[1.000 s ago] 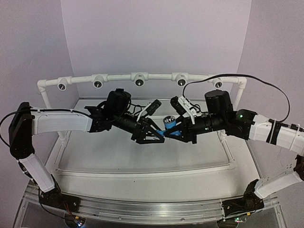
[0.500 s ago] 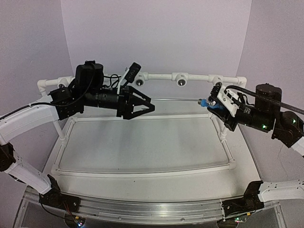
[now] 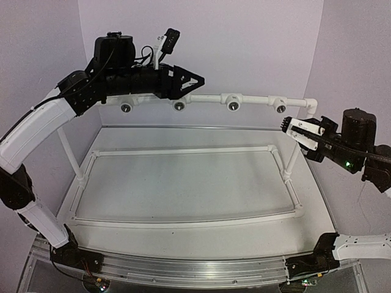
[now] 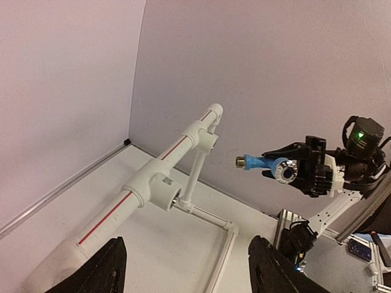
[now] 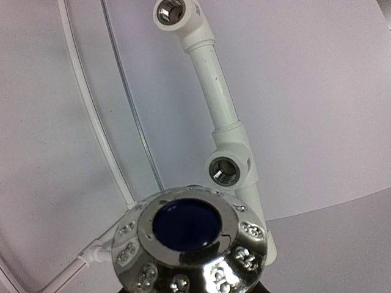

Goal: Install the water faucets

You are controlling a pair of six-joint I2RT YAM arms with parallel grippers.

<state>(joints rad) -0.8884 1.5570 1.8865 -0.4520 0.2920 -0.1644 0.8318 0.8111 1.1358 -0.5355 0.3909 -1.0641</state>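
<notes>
Handover finished. A second earlier both arms met mid-air over the table (image 3: 183,183) with the water faucet between their tips. Since then they had split. The left gripper (image 3: 194,80) had climbed up and back, and sat above the white pipe rail (image 3: 208,97) with its fingers (image 4: 98,268) released and nothing between them.

The right gripper (image 3: 288,126) had swung out to the right, off the rail's right end, fingers clenched on the water faucet (image 4: 263,163). The left wrist view showed it best: blue body held out level in the air, brass threaded end pointing away from the gripper, chrome knob (image 5: 189,235) back at the fingers. The faucet touched no pipe.

The right wrist view looked past the knob at two open sockets, a tee fitting (image 5: 226,171) and another tee, both apart from the faucet.

Every fitting in view stood with a bare opening, so probably no faucet was installed yet. The right arm alone carried the part. The likely next step was lining the threaded end up with a right-side socket, with misaligned threads the likely snag.
</notes>
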